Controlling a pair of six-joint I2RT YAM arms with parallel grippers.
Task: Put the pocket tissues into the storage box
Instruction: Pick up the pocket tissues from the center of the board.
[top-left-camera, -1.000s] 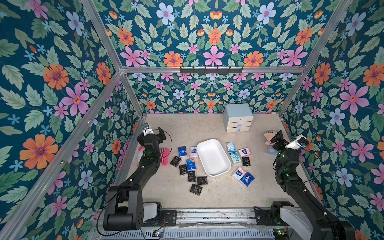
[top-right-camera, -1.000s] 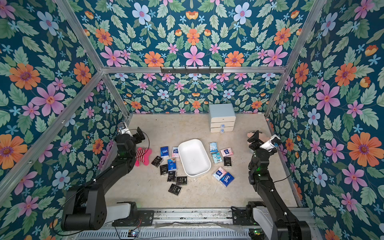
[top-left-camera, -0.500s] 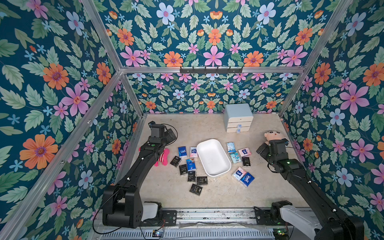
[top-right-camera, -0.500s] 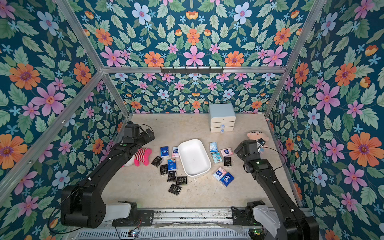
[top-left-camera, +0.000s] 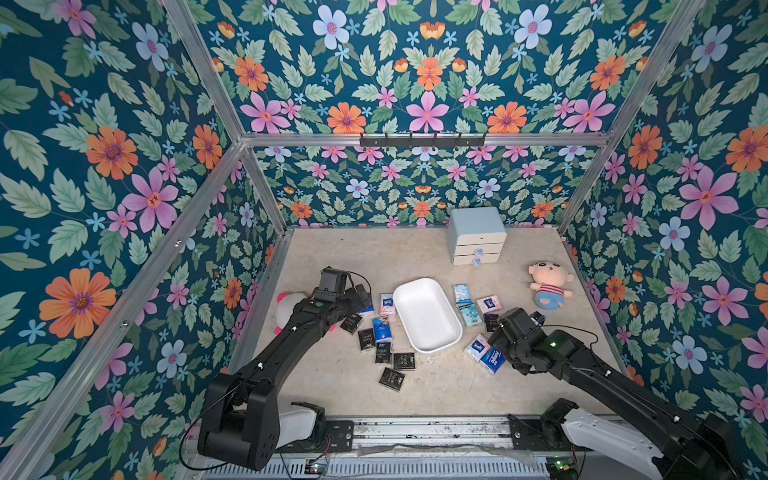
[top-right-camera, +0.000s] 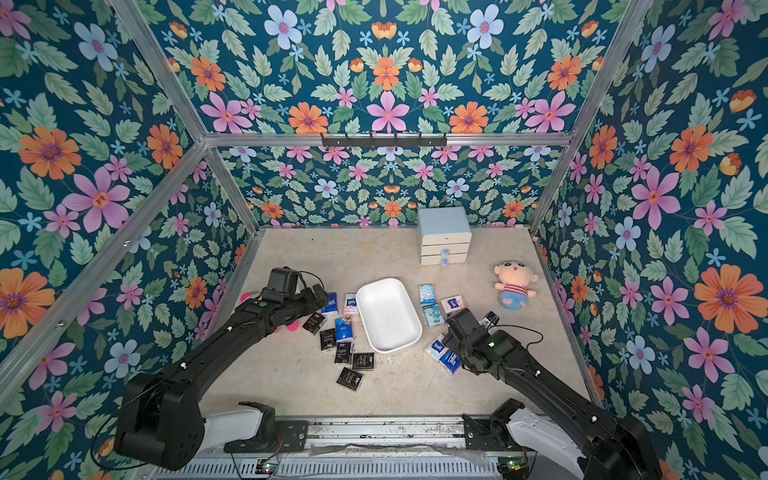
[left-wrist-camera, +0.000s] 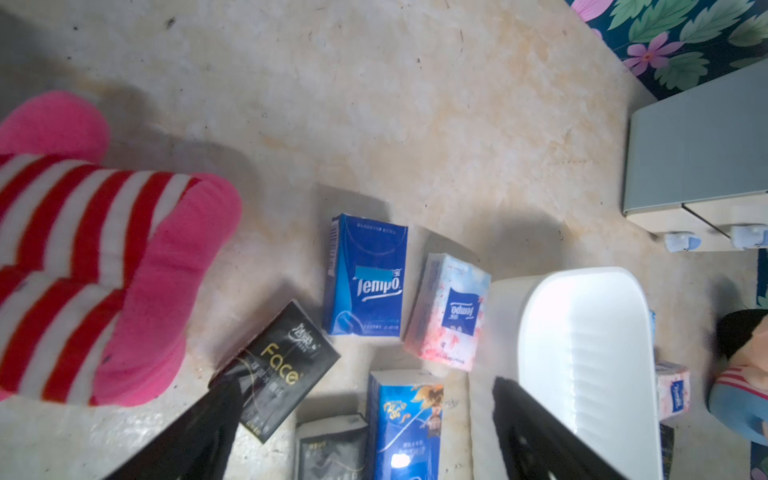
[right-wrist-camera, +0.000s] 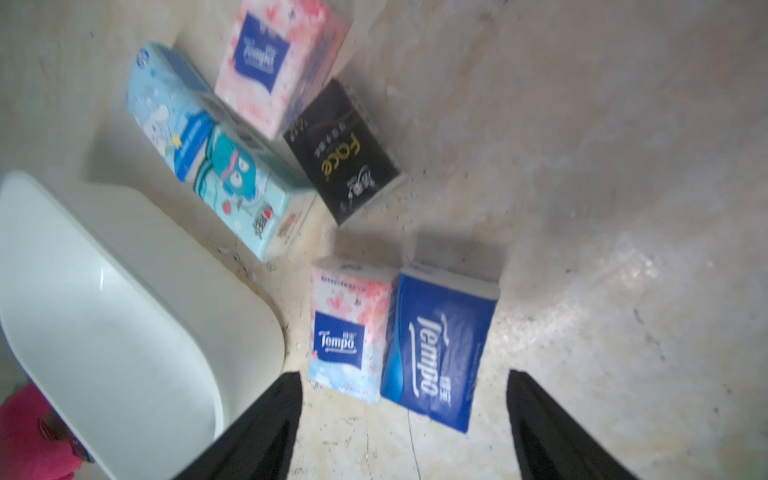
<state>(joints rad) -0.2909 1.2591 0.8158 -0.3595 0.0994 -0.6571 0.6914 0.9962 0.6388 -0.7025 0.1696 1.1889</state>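
Your left gripper (left-wrist-camera: 365, 384) and right gripper (right-wrist-camera: 403, 374) both gape empty, so pinch the likely light, squashy, slippery plastic-wrapped pocket tissue packets (right-wrist-camera: 436, 345), lying flat either side of the empty white oblong plastic storage box (top-left-camera: 428, 316), across their narrow width.

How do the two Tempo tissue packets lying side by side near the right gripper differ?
The pink floral packet is pale with blossoms and carries its logo in a small blue panel; the dark blue packet is solid blue with large white lettering running along its length. Both lie flat on the table, side by side, outside the storage box.
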